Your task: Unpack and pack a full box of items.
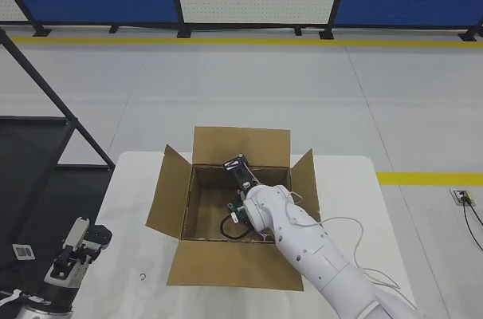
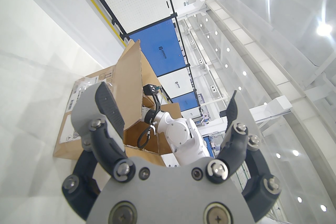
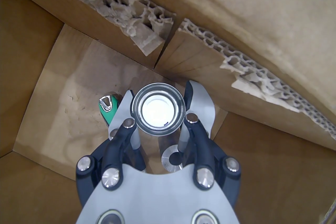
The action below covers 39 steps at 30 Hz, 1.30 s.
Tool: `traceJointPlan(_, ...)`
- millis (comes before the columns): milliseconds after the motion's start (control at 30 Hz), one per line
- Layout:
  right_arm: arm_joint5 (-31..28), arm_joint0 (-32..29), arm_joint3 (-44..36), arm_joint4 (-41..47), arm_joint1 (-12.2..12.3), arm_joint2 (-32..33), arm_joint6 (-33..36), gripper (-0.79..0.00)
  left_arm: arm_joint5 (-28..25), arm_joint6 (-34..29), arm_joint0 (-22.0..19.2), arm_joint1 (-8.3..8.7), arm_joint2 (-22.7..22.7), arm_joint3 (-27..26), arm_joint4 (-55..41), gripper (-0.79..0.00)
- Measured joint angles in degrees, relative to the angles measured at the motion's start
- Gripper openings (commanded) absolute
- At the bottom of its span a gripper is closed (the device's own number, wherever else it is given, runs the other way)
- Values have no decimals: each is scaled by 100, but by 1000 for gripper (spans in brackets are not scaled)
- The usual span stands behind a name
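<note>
The left end effector [image 2: 168, 99] hangs by the left edge of the white tabletop [image 1: 130, 239], fingers apart and empty. Keep it clear of the flaps. Inside the open brown cardboard box [image 1: 225, 267], the right end effector [image 3: 159, 89] is opening at a round silver metal can with a white centre [image 3: 157, 112], close to a corner. A green-and-chrome item [image 3: 107, 105] lies just beside it. A straight vertical lift looks safest, since it avoids the torn corrugated wall edges [image 3: 147, 22] beyond.
</note>
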Motion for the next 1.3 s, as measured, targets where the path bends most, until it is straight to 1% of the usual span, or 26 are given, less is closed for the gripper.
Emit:
traceJointPlan(33, 10, -18, -23, -22, 2, 15, 11, -443, 0, 0, 0, 0, 0, 0, 0, 0)
traceJointPlan(233, 85, -165, -240, -187, 31, 144, 91, -336, 0, 0, 0, 0, 0, 0, 0, 0)
traceJointPlan(300, 135, -245, -375, -277, 51, 195, 110, -357, 0, 0, 0, 0, 0, 0, 0, 0)
traceJointPlan(433, 227, -459, -738, -467, 113, 333, 114, -366, 0, 0, 0, 0, 0, 0, 0, 0)
traceJointPlan(567, 234, -793, -1320, -712, 215, 525, 102, -354, 0, 0, 0, 0, 0, 0, 0, 0)
traceJointPlan(633, 191, -1054, -1792, -857, 293, 677, 79, -382, 0, 0, 0, 0, 0, 0, 0, 0)
traceJointPlan(667, 172, -1185, -2023, -915, 332, 763, 74, -372, 0, 0, 0, 0, 0, 0, 0, 0)
traceJointPlan(733, 66, -1521, -2613, -1070, 432, 986, 92, -317, 0, 0, 0, 0, 0, 0, 0, 0)
traceJointPlan(867, -278, -2200, -3754, -1336, 617, 1458, 114, -40, 0, 0, 0, 0, 0, 0, 0, 0)
traceJointPlan(900, -398, -2412, -4100, -1395, 666, 1598, 102, 0, 0, 0, 0, 0, 0, 0, 0, 0)
traceJointPlan(1033, -794, -3083, -5152, -1456, 796, 2024, -32, 0, 0, 0, 0, 0, 0, 0, 0, 0)
traceJointPlan(1167, -1024, -3722, -6072, -1480, 888, 2377, -295, 0, 0, 0, 0, 0, 0, 0, 0, 0)
traceJointPlan(1300, -1228, -4507, -7053, -1430, 976, 2765, -858, 0, 0, 0, 0, 0, 0, 0, 0, 0)
